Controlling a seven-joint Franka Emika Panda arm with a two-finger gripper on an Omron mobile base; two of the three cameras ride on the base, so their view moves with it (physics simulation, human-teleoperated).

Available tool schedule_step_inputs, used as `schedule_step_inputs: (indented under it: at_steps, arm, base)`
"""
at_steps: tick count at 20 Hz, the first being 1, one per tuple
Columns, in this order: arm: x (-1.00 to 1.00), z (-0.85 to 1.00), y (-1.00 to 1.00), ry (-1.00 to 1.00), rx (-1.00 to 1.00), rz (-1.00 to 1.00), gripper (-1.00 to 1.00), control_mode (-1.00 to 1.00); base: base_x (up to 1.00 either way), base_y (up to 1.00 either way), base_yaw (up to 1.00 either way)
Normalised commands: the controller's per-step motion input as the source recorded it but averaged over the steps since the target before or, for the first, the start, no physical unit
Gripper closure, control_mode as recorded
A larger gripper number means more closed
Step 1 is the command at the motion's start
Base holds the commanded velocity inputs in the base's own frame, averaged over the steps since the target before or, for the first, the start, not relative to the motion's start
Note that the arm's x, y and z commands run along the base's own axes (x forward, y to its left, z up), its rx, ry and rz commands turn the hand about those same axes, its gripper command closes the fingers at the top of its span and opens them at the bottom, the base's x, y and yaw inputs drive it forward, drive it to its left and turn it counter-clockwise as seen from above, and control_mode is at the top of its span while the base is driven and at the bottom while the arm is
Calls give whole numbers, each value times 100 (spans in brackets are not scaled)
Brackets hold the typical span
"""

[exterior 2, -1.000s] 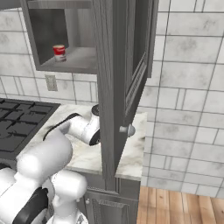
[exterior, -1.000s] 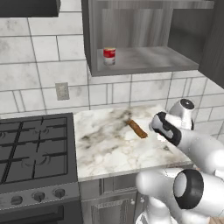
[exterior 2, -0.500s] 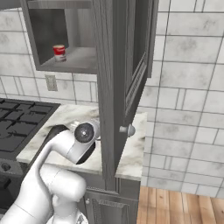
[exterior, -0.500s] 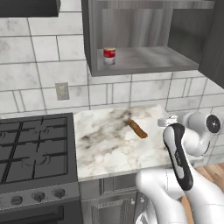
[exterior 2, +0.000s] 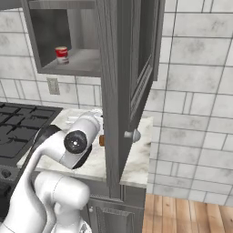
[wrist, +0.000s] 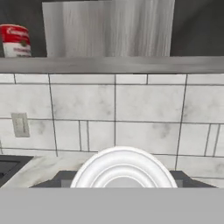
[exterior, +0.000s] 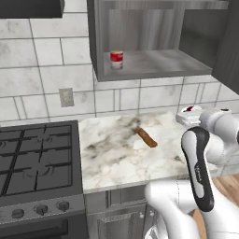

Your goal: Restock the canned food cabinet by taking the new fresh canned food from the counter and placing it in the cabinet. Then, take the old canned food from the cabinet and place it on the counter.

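My gripper (exterior: 189,114) hovers over the right end of the white marble counter (exterior: 112,154), shut on the new fresh canned food (exterior: 188,110), of which a dark red patch shows. In the hand view the can's pale round lid (wrist: 122,168) sits between the dark fingers (wrist: 59,178), facing back toward the hand camera. The old canned food (exterior: 116,59), bright red over white, stands upright at the left of the open cabinet's shelf (exterior: 158,63). It is up and left of the gripper, at the old canned food (wrist: 15,40) in the hand view and the old canned food (exterior 2: 61,55) from the right.
A brown stick-shaped item (exterior: 146,137) lies mid-counter, left of the gripper. The black gas stove (exterior: 37,158) adjoins the counter's left side. The cabinet's open door (exterior 2: 123,91) with its knob (exterior 2: 132,134) hangs over the counter's right end. A wall outlet (exterior: 66,97) sits on the tiles.
The arm has refolded, with its forearm now hanging in front of the counter edge. The gripper has shifted slightly right and up. The can on the shelf has not moved.
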Motion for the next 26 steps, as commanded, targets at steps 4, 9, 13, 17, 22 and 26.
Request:
schedule_step_inputs:
  at_steps: [4, 9, 13, 17, 22, 26]
  arm:
    - [-35, 100, 1, 7, -11, 0, 100, -100]
    - [-42, 100, 3, 29, -12, 2, 100, -100]
    - [-11, 100, 2, 46, -11, 4, 100, -100]
    - [0, 54, 0, 19, -9, -1, 100, -100]
    - [37, 7, 0, 0, 0, 0, 100, -100]
    - [92, 1, 0, 0, 0, 0, 100, -100]
  base:
    - [0, 0, 0]
    - [0, 0, 0]
    - [0, 0, 0]
    - [0, 0, 0]
    - [0, 0, 0]
    - [0, 0, 0]
